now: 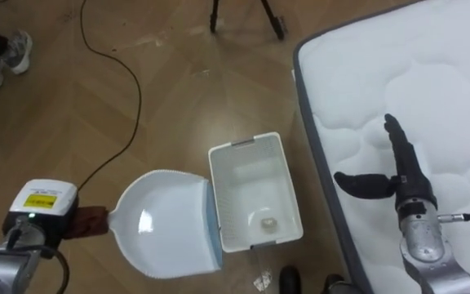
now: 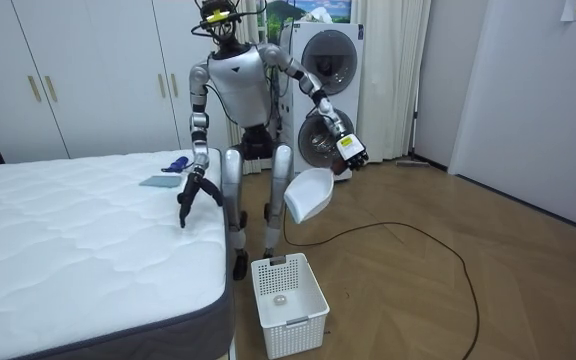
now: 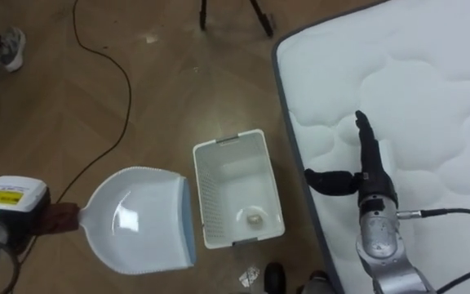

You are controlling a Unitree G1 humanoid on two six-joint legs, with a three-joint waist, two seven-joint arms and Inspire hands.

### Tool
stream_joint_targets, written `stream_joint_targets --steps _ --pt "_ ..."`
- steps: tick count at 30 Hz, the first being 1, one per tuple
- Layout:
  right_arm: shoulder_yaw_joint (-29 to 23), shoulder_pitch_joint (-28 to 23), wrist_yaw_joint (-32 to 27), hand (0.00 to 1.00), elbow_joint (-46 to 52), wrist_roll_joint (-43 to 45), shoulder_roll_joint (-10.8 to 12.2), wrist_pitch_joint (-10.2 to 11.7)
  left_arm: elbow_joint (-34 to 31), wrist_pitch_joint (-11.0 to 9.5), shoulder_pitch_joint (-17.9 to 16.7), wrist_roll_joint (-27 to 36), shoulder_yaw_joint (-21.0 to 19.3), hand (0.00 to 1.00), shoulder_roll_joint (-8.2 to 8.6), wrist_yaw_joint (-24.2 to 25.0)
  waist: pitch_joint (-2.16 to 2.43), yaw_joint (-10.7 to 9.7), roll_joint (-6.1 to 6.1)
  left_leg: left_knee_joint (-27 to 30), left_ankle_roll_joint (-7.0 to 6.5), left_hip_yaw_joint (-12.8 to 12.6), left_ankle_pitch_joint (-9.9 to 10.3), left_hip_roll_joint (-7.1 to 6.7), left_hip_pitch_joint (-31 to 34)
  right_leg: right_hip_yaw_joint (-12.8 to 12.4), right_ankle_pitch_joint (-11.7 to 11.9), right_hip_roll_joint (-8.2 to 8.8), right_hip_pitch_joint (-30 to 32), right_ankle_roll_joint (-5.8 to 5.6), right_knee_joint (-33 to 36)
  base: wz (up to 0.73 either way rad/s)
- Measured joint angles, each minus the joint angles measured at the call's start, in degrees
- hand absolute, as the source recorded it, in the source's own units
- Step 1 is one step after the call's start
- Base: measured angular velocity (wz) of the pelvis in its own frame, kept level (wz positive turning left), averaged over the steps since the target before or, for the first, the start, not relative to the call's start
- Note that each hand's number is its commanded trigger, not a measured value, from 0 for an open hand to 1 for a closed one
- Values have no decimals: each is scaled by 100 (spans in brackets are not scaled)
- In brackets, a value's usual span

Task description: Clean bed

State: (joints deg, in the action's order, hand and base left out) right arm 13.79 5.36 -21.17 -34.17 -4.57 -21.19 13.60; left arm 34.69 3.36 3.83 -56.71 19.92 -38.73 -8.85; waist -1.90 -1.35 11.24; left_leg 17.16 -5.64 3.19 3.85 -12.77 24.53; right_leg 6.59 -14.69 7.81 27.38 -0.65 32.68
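Observation:
A white mattress (image 1: 431, 73) fills the right side, its quilted top bare near me. My right hand (image 1: 400, 181) hovers open over its near edge, fingers straight and thumb spread. On the left, my left hand (image 1: 31, 224) is shut on the brown handle of a white dustpan (image 1: 166, 224), held in the air with its lip beside a white basket (image 1: 243, 145) on the floor. A small crumpled scrap (image 1: 265, 222) lies in the basket. In the room view I stand at the bed's corner, and a teal cloth (image 2: 160, 181) and a blue thing (image 2: 176, 162) lie on the mattress to my right.
A scrap (image 1: 261, 282) lies on the wood floor by my feet. Tripod legs (image 1: 269, 18) stand past the basket, and a person's shoes (image 1: 6, 55) show at far left. A washing machine (image 2: 326, 90) and wardrobes (image 2: 68, 70) line the wall.

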Motion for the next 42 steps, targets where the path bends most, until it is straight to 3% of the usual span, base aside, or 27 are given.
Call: stream_joint_targets --steps 5,8,11,13,15,19,23,26,27,28,32,33,34,36,38,39,40,41,42 --pt "-8 -177 20 0 -1 5 -2 24 -46 -247 1 107 -180 100 15 -173 52 -21 -185 -99 32 7 20 37 -399 -10 -17 -54 -422 13 -225 -2" --pt "-65 -376 91 0 137 2 -3 24 -257 -328 -209 114 -409 100 32 -194 121 15 -370 -98 74 -59 91 130 -595 -68 39 -171 -703 29 -455 -19" --pt "-160 -523 142 0 161 -165 -11 36 -486 -428 -489 170 -692 100 232 -301 137 138 -499 -173 -53 -257 187 255 -932 -277 131 -329 -1003 7 -700 -47" --pt "-162 -665 220 0 164 -231 -10 37 -543 -538 -708 286 -756 100 383 -449 149 224 -528 -194 -278 -435 292 372 -1217 -472 216 -478 -1300 1 -897 -59" --pt "-180 -786 318 0 196 -273 -11 37 -615 -652 -869 358 -846 100 488 -460 155 192 -547 -191 -462 -500 344 416 -1353 -500 230 -521 -1451 0 -943 -29" --pt "-465 -1032 428 0 368 -189 -7 32 -660 -868 -876 364 -850 100 618 -461 169 152 -572 -351 -517 -718 366 443 -1594 -658 245 -535 -1584 -26 -1021 -27" --pt "-548 -1236 466 0 593 -193 9 28 -657 -914 -848 562 -850 100 627 -461 162 39 -609 -420 -573 -975 412 496 -1715 -659 253 -541 -1623 -39 -1010 -37" --pt "-562 -1304 521 0 688 -199 9 7 -667 -944 -846 693 -856 100 680 -460 164 115 -616 -459 -602 -1444 517 576 -1804 -626 272 -525 -1522 -64 -934 -86" --pt "-562 -1326 534 0 766 -199 10 3 -667 -972 -846 695 -856 100 683 -456 165 172 -623 -453 -612 -1713 570 624 -1824 -533 291 -490 -1442 -66 -828 -91" --pt "-562 -1323 542 0 807 -198 11 3 -672 -979 -846 695 -860 100 682 -449 164 182 -625 -450 -618 -1827 595 642 -1826 -470 302 -465 -1423 -66 -777 -104" --pt "-615 -1316 573 0 874 -192 56 -78 -865 -994 -841 773 -985 100 761 -416 135 185 -685 -590 -686 -2684 689 742 -1906 4 373 -340 -1188 -26 -550 -102" --pt "-615 -1317 573 0 913 -199 59 -100 -871 -992 -843 788 -1093 100 866 -416 134 258 -686 -631 -683 -3106 757 823 -1944 341 357 -239 -1176 -51 -368 -137" --pt "-603 -1304 573 0 921 -199 61 -103 -875 -991 -843 788 -1192 100 959 -416 133 385 -688 -664 -663 -3465 808 898 -2021 636 286 -142 -1254 -86 -171 -147" --pt "-589 -1274 578 0 942 -213 94 -99 -879 -987 -830 936 -1261 100 970 -416 145 425 -692 -644 -599 -3792 869 1016 -2046 913 152 -71 -1493 -139 -156 -129" --pt "-541 -1276 578 0 940 -252 126 -102 -879 -895 -815 1147 -1282 100 989 -416 166 446 -728 -578 -416 -4060 941 1111 -2012 1025 66 -71 -1801 -109 -356 -101" --pt "-472 -1300 580 0 940 -300 134 -108 -877 -777 -820 1256 -1254 100 1044 -398 204 446 -805 -450 115 -4048 1002 1103 -1954 1092 53 -69 -1967 -48 -583 -98" --pt "-405 -1306 589 0 944 -312 132 -113 -881 -718 -816 1338 -1225 100 1103 -390 198 480 -908 -136 585 -3574 947 1047 -1793 1098 97 2 -2045 52 -856 -104" --pt "-390 -1299 599 0 952 -306 133 -113 -900 -707 -815 1352 -1225 100 1127 -376 179 477 -961 194 472 -3128 994 1051 -1648 1085 112 66 -2044 49 -896 -121" --pt "-375 -1230 668 0 946 -291 157 -117 -948 -703 -819 1465 -1228 100 1099 -330 143 492 -886 1022 197 -2504 1459 1347 -1307 1083 -25 9 -1973 -141 -673 -104"
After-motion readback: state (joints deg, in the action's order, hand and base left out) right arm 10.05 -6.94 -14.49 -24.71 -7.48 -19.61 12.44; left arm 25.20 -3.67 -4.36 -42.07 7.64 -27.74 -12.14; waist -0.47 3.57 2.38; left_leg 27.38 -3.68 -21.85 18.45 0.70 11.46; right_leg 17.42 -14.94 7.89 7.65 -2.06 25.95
